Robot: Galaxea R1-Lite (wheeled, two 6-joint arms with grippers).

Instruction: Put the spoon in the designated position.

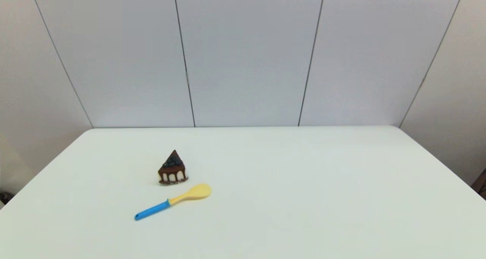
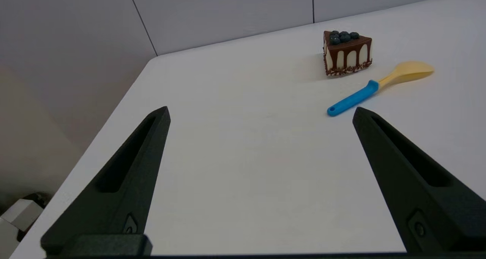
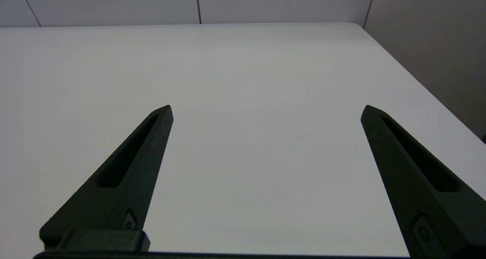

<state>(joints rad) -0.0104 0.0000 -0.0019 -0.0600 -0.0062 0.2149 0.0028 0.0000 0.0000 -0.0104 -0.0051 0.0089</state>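
You are looking at a bare test booth or lab set-up, not a home or kitchen. The plain white surface (image 1: 303,198) is boxed in by flat grey wall panels (image 1: 246,54) with thin dark seams, running from your 10 o'clock round to 2 o'clock. Nothing hangs on them. The only props are a toy-like cake slice (image 1: 173,168) and a plastic spoon (image 1: 172,201) at about 11 o'clock, laid out like samples. Off the surface's left edge, at about 9 o'clock, you can make out some grey hardware (image 2: 21,213), too dim to name
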